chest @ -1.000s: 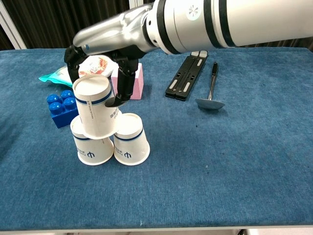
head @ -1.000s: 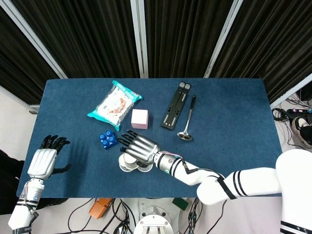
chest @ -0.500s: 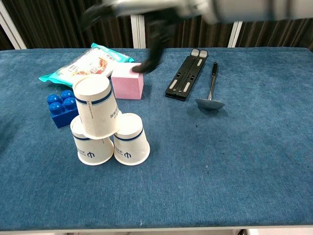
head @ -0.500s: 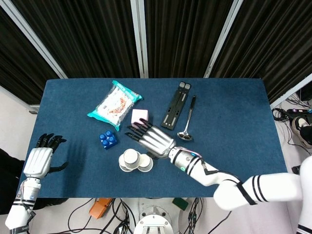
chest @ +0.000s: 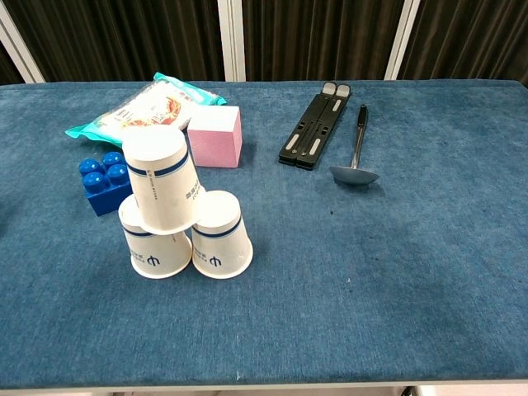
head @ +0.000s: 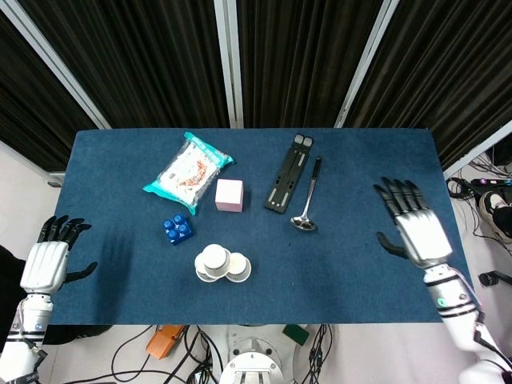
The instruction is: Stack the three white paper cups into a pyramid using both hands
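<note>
- The three cups stand near the front edge of the table (head: 360, 184), upside down: two base cups side by side and touching, the left base cup (chest: 155, 246) and the right base cup (chest: 222, 237), with the top cup (chest: 162, 189) on them.
- The top cup sits off-centre. It rests mostly over the left base cup, leans a little, and only its right rim reaches the right base cup.
- The left hand (head: 46, 262) hovers over the left table edge, fingers spread, holding nothing.
- The right hand (head: 416, 226) hovers over the right side of the table, well apart from the cups, fingers spread and empty.
- Judgement: the pyramid looks built, and the step in hand is to clear away and leave it standing.
- To do that well, keep both hands wide of the stack and move them slowly; a brush against the top cup would likely tip it, since it looks lightly seated.
- If a tidier pyramid is wanted, the top cup needs nudging right to centre over the seam, with one hand steadying the base cups; paper cups are light and slide easily on cloth.
- The blue block (chest: 103, 182) sits just behind and left of the stack, the pink block (chest: 215, 137) further back; an approach from the right side looks freer.
</note>
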Available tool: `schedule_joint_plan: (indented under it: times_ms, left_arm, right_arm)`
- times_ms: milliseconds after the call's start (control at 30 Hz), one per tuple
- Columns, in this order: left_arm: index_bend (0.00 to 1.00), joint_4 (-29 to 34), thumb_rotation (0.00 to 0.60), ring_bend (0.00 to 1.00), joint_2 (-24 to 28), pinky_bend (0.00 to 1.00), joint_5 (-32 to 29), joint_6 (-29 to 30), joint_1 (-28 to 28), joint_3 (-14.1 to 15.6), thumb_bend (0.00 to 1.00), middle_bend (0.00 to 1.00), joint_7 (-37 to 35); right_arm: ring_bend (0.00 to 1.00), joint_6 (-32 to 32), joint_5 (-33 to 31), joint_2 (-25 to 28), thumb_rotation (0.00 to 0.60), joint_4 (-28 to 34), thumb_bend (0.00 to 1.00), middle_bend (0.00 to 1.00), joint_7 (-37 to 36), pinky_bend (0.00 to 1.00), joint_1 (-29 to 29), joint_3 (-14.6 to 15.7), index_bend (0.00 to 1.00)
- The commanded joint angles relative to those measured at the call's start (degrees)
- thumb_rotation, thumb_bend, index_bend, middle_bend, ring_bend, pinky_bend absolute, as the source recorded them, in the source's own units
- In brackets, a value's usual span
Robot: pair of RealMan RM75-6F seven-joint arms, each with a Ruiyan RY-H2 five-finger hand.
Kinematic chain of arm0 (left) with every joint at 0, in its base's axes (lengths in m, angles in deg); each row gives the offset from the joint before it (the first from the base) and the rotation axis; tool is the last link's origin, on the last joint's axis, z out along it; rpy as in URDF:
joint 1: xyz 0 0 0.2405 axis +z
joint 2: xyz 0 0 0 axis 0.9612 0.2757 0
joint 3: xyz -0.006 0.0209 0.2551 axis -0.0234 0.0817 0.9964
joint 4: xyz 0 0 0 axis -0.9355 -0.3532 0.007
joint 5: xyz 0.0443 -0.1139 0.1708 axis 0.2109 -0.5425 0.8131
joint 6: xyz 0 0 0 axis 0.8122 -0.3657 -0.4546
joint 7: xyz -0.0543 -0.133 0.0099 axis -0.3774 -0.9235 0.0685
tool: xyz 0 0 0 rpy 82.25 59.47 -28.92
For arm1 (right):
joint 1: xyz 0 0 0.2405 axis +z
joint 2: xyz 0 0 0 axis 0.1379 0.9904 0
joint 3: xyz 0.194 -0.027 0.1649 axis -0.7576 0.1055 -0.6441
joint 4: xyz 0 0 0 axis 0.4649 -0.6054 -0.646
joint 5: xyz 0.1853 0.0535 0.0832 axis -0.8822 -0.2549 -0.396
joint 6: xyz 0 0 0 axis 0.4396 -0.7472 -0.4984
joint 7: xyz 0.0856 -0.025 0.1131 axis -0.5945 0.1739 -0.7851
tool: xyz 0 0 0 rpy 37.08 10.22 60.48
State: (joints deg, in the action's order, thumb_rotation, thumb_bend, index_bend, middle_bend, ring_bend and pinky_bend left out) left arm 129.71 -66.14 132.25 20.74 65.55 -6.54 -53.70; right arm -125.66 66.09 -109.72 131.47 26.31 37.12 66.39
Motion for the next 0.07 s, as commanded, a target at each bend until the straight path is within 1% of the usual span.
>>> schedule_joint_plan:
  times_ms: [33, 67]
  left_arm:
    - [0.24, 0.0, 0.600, 0.08, 0.3, 0.01, 0.5, 1.2, 0.9, 0.2, 0.18, 0.16, -0.7]
    - [0.24, 0.0, 0.600, 0.08, 0.4, 0.01, 0.7, 1.6, 1.1, 0.3, 0.18, 0.16, -0.8]
  right_arm:
    - [0.00, -6.0, 3.9, -0.8, 0.600, -8.6, 0.45, 0.02, -9.6, 0.00, -9.0, 3.1, 0.00]
    - [0.00, -6.5, 4.3, -1.2, 0.600, -9.6, 0.45, 0.02, -10.5, 0.00, -10.0, 3.0, 0.00]
